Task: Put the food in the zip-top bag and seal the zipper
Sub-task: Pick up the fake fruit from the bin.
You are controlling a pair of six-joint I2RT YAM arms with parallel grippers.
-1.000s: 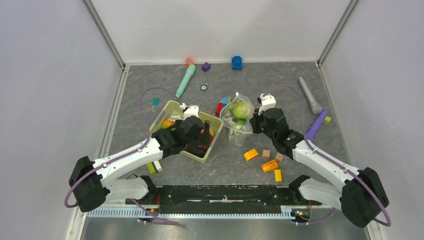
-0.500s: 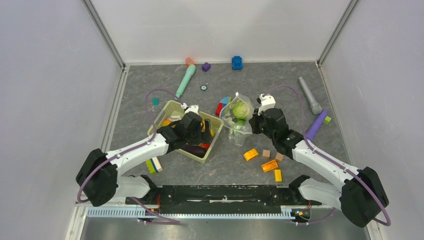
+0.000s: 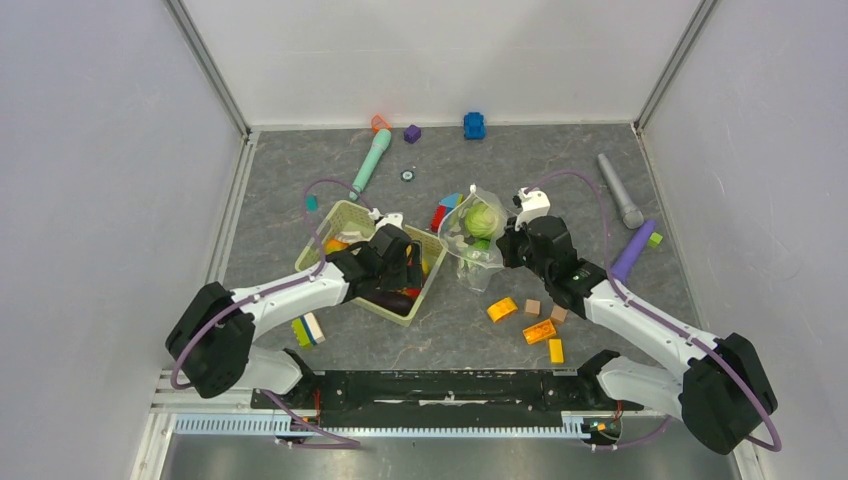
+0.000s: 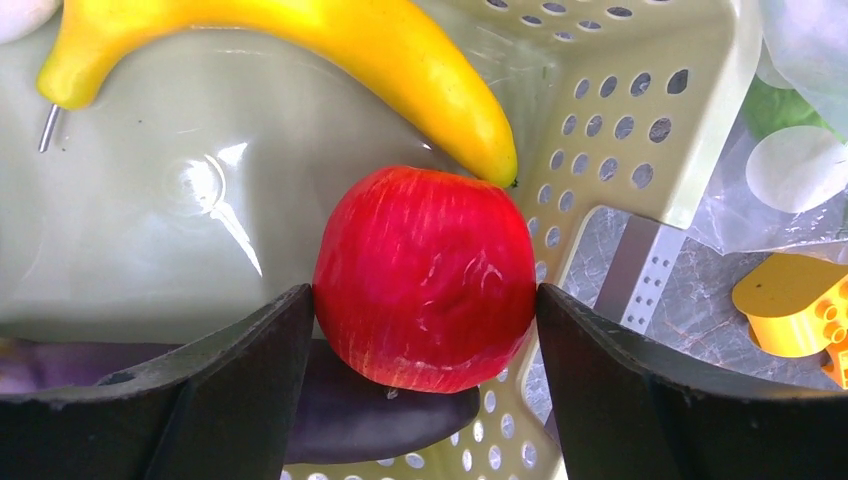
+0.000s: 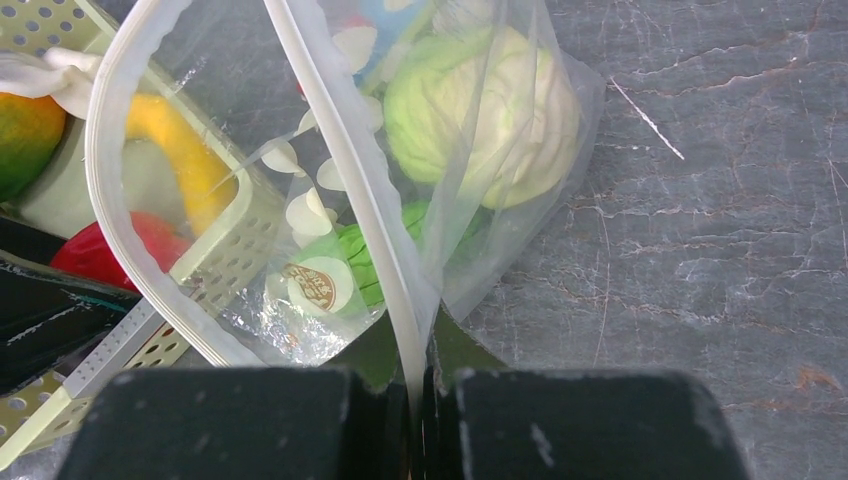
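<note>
My left gripper (image 3: pixel 409 266) is down in the pale green basket (image 3: pixel 343 211). In the left wrist view its jaws (image 4: pixel 425 296) touch both sides of the red apple (image 4: pixel 425 275), which lies on the dark purple eggplant (image 4: pixel 385 408) beside a yellow banana (image 4: pixel 385 45). My right gripper (image 3: pixel 504 246) is shut on the whitish zipper (image 5: pixel 345 175) of the dotted zip-top bag (image 3: pixel 474 262) and holds its mouth open next to the basket. The bag holds the pale green cabbage (image 5: pixel 480 110) and a green cucumber (image 5: pixel 365 262). An orange-green mango (image 5: pixel 22 135) sits in the basket.
Orange and yellow blocks (image 3: pixel 539 331) and tan cubes (image 3: pixel 532 307) lie in front of the bag. A teal stick (image 3: pixel 371 162), a grey stick (image 3: pixel 620 190) and a purple stick (image 3: pixel 632 251) lie farther back. Blocks (image 3: pixel 308 331) lie left of the basket's near corner.
My left arm's elbow has swung to the right and the gripper has shifted slightly inside the basket. The right gripper and the bag have not moved.
</note>
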